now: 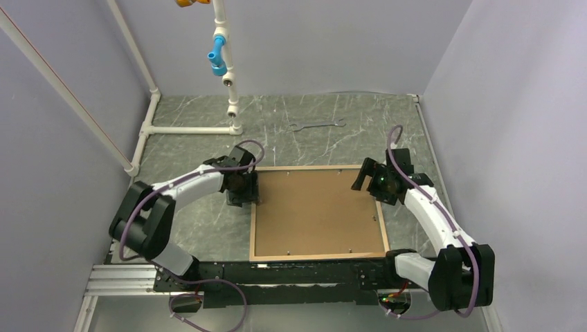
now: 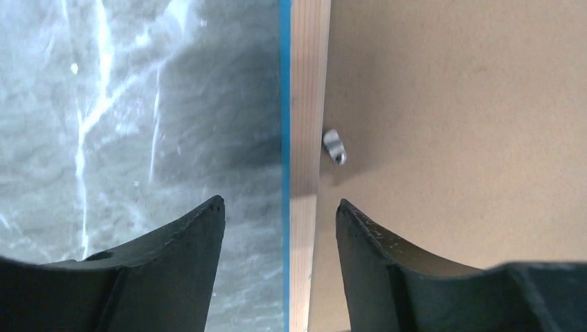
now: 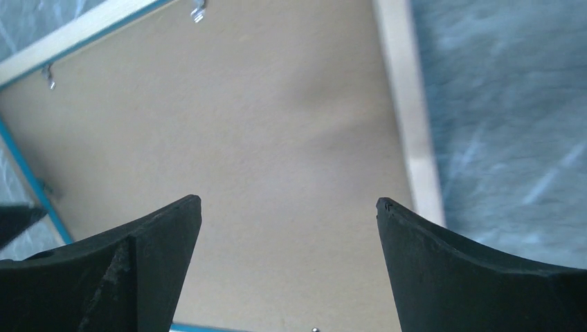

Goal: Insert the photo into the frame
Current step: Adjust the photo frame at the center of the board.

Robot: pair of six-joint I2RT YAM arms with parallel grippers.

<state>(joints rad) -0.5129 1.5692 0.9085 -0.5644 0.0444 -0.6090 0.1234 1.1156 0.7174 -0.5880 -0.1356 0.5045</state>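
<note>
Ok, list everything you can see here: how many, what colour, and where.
frame: one, tan wood back up with a blue edge, flat mid-table
backing board: one, brown, lying inside the frame
metal tabs: several, silver, along the frame's inner edge
wrench: one, silver-grey, on the table beyond the frame
pipe stand: one, white, far left corner
pipe fitting: one, blue, high on the pipe stand
table: one, grey marbled
left hand: one, black, open, fingers on either side of the frame's left edge
right hand: one, black, open, over the board near the frame's far right corner
</note>
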